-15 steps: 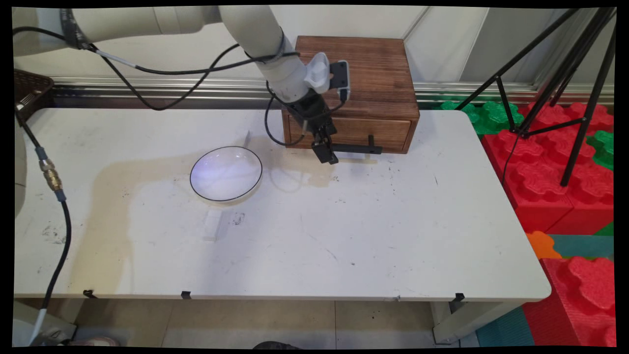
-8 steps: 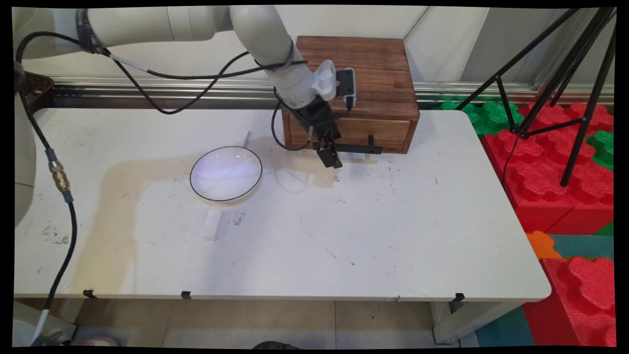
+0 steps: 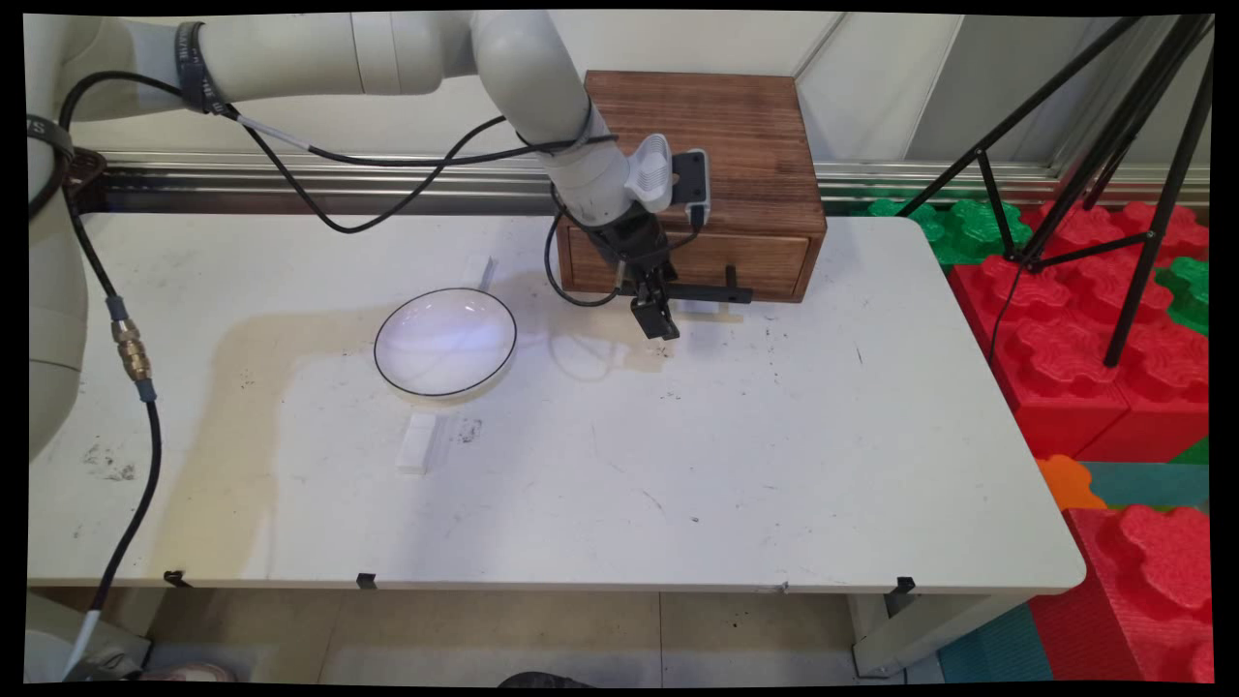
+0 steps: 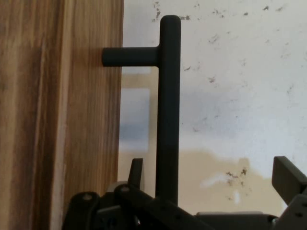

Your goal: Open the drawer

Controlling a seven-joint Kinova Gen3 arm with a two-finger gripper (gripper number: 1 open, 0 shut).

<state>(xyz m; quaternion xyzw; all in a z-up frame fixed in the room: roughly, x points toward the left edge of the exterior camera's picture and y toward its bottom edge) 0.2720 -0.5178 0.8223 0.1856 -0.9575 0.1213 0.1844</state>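
Gripper (image 3: 656, 319) sits low in front of the wooden drawer box (image 3: 716, 136), pointing down and slightly toward me, right at the left end of the black bar handle (image 3: 699, 290) on the drawer front (image 3: 745, 259). From my hand camera I see the handle (image 4: 168, 120) running up between the two fingers: one fingertip (image 4: 136, 173) shows in the narrow gap between handle and wood, the other (image 4: 288, 178) stands well off on the far side, so the claw is spread wide around the bar and not pinching it.

Working left to right in the main view: the arm (image 3: 407, 58) enters from the upper left, runs level along the wall, then bends down at the elbow toward the box, with black cables (image 3: 407, 184) looping beneath it. On the white table (image 3: 678, 465) I see a white plate with a dark rim (image 3: 445, 341), a small white block (image 3: 417, 443) just in front of it, then the gripper and box near the back edge. Off the table's right side are a black tripod (image 3: 1113, 126) and red and green foam blocks (image 3: 1094, 319).

I can read no lettering on any of these things.
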